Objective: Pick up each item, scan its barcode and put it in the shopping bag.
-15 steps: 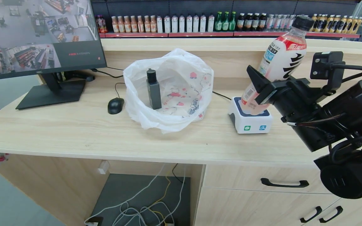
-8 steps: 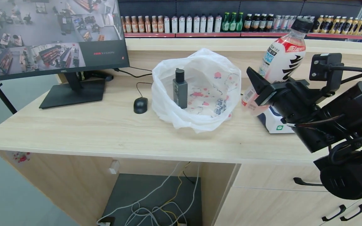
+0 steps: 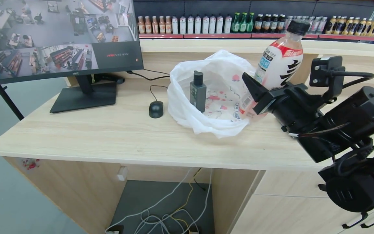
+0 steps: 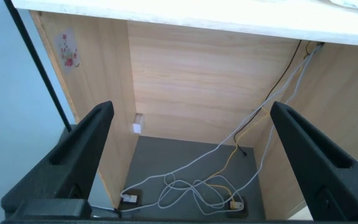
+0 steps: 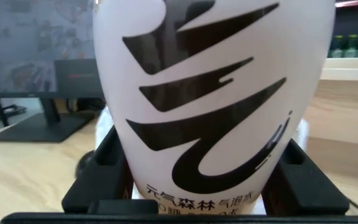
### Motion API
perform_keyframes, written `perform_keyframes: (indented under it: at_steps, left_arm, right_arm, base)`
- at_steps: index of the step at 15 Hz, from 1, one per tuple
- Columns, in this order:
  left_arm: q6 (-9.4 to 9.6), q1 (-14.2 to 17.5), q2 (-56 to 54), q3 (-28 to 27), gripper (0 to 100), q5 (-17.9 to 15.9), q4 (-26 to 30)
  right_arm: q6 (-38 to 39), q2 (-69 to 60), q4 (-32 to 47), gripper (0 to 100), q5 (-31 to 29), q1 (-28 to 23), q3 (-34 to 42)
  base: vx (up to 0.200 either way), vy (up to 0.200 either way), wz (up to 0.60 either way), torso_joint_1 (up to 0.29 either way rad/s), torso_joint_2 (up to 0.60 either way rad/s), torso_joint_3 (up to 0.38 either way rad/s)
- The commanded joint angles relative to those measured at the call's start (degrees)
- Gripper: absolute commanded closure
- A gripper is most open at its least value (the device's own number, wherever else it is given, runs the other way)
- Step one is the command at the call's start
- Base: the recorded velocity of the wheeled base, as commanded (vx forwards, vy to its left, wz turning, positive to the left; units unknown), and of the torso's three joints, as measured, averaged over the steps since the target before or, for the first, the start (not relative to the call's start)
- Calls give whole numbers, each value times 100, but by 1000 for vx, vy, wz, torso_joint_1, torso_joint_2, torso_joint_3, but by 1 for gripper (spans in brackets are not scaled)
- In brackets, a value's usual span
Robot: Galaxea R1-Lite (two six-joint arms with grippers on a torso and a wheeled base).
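Shop checkout: wooden counter (image 3: pixel 115 133), stocked drink shelves (image 3: pixel 239 24) behind, security-feed monitor (image 3: pixel 60 35), shopping bag (image 3: pixel 187 110).

Grasp: your black right gripper (image 3: pixel 261 97) is closed round the lower half of a clear plastic drink bottle (image 3: pixel 279 61) with a black cap and a red-and-white label.
Tilt: the drink bottle leans with its cap up and to the right. Its base is at the bag's right edge, and you cannot tell whether they touch.
Container: a white printed plastic shopping bag (image 3: pixel 182 109) stands with its mouth open on the pale wooden desk (image 3: pixel 109 136).
Contents: a dark grey square bottle (image 3: pixel 198 94) stands upright inside.
Nearby: you have a black computer mouse (image 3: pixel 156 109) just left of the bag and a black monitor (image 3: pixel 60 35) farther left.
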Motion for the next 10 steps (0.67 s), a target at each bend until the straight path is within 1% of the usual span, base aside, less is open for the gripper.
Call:
perform_keyframes:
  at_steps: [1, 2, 4, 5, 6, 7, 10]
  left_arm:
    - [0, 0, -2, 0, 0, 0, 0]
    - [0, 0, -2, 0, 0, 0, 0]
    - [0, 0, -2, 0, 0, 0, 0]
    - [0, 0, -2, 0, 0, 0, 0]
    - [0, 0, -2, 0, 0, 0, 0]
    - [0, 0, -2, 0, 0, 0, 0]
    - [0, 0, -2, 0, 0, 0, 0]
  right_arm:
    - [-17, 110, 42, 100, 50, 61, -156]
    - [-17, 110, 121, 100, 50, 69, -227]
    - [-8, 128, 851, 100, 59, 69, -684]
    - [9, 251, 1352, 100, 59, 69, -1158]
    - [9, 330, 1484, 100, 59, 69, -1343]
    - [-8, 611, 1668, 100, 42, 69, -1870]
    - [-158, 1051, 1879, 100, 33, 69, -2529]
  base:
    - [0, 0, 0, 0, 0, 0]
    - [0, 0, 0, 0, 0, 0]
    - [0, 0, 0, 0, 0, 0]
    - [0, 0, 0, 0, 0, 0]
    - [0, 0, 0, 0, 0, 0]
    - [0, 0, 0, 0, 0, 0]
    - [0, 0, 0, 0, 0, 0]
